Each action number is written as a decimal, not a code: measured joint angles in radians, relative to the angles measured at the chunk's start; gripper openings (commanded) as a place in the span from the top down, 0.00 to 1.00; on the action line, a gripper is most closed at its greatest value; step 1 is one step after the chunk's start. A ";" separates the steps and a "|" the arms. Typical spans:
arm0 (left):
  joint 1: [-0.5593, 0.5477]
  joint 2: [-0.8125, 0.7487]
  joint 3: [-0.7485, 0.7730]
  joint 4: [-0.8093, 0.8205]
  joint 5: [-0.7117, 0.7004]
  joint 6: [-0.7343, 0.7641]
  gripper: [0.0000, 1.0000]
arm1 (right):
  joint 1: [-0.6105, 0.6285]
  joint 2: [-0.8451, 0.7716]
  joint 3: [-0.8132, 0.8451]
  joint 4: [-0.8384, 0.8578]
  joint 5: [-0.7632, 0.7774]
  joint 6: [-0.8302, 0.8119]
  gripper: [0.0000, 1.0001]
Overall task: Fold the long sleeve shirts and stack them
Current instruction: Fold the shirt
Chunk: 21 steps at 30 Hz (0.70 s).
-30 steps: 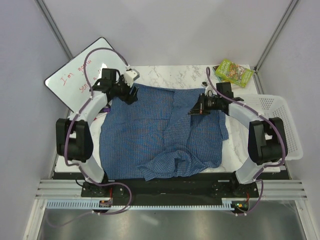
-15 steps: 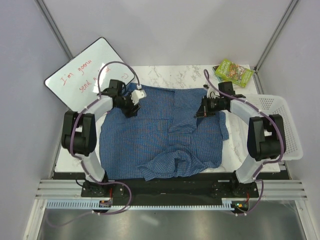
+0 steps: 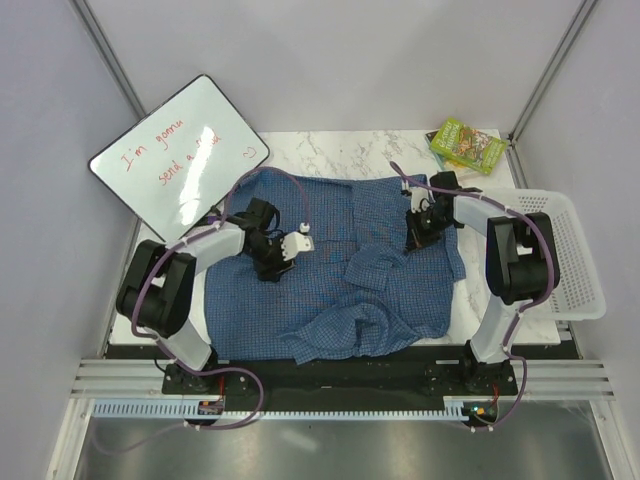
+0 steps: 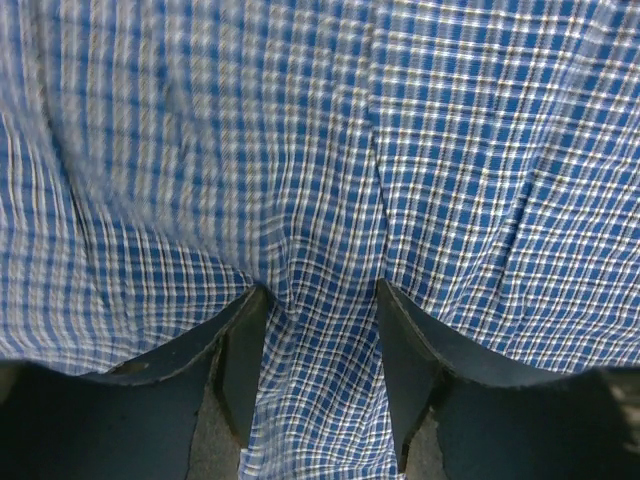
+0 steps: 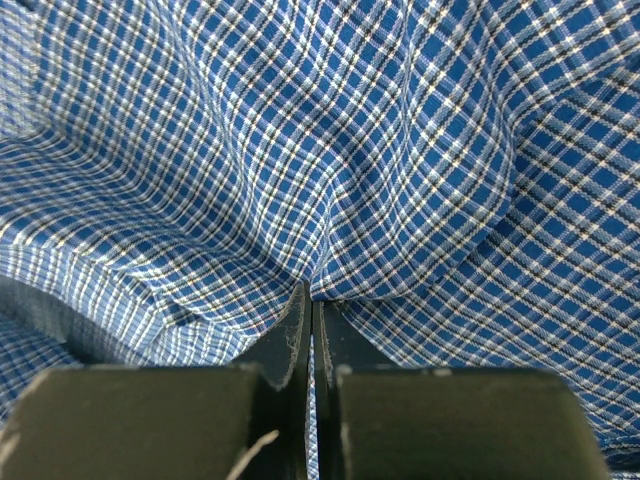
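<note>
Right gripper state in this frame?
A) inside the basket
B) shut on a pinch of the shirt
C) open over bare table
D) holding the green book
B: in the right wrist view, the right gripper has its fingers pressed together, and the blue checked shirt puckers into a fold caught at their tips.

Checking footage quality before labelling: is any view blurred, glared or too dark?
Left wrist: shirt checks smear at the upper left and are sharper on the right; left fingers dark. Right wrist: crisp checks, right fingers shadowed. Top: even light, faint glare on the whiteboard.
</note>
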State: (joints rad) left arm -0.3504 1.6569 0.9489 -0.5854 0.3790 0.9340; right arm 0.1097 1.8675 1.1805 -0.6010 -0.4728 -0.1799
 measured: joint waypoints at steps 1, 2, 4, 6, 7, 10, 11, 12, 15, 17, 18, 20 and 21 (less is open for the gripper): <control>-0.030 0.001 0.000 0.001 -0.013 -0.003 0.46 | -0.003 0.000 0.000 -0.006 0.008 -0.013 1.00; -0.059 0.001 0.001 0.004 -0.016 -0.013 0.46 | -0.008 0.000 0.000 -0.011 0.015 -0.026 1.00; -0.101 0.001 0.001 0.004 -0.019 -0.029 0.47 | -0.019 -0.002 0.000 -0.023 0.026 -0.047 1.00; -0.139 0.001 0.002 0.001 -0.019 -0.049 0.46 | -0.033 -0.005 0.002 -0.039 0.023 -0.065 1.00; -0.151 0.001 0.004 -0.005 -0.015 -0.062 0.46 | -0.041 -0.008 0.008 -0.059 0.012 -0.076 1.00; -0.145 0.009 0.032 -0.048 0.021 -0.103 0.42 | -0.054 -0.024 0.035 -0.100 -0.066 -0.086 1.00; -0.129 0.015 0.052 -0.065 0.034 -0.113 0.40 | -0.055 -0.034 0.042 -0.108 -0.094 -0.085 0.98; -0.096 0.026 0.091 -0.091 0.068 -0.127 0.39 | -0.055 -0.051 0.054 -0.119 -0.138 -0.079 0.86; 0.011 0.039 0.221 -0.101 0.117 -0.150 0.34 | -0.047 -0.090 0.093 -0.137 -0.209 -0.062 0.94; 0.056 0.036 0.283 -0.089 0.141 -0.153 0.22 | -0.041 -0.103 0.124 -0.141 -0.237 -0.067 0.99; 0.068 0.032 0.302 -0.083 0.166 -0.153 0.22 | -0.038 -0.106 0.129 -0.140 -0.244 -0.067 1.00; 0.067 0.009 0.296 -0.068 0.233 -0.141 0.24 | -0.034 -0.107 0.129 -0.142 -0.251 -0.067 1.00; 0.055 -0.010 0.277 -0.062 0.258 -0.135 0.26 | -0.034 -0.105 0.129 -0.142 -0.253 -0.066 1.00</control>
State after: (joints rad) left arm -0.2958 1.6474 1.2255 -0.6472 0.6369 0.7990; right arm 0.0761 1.7626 1.3094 -0.7429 -0.7254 -0.2459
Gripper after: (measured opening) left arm 0.777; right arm 0.010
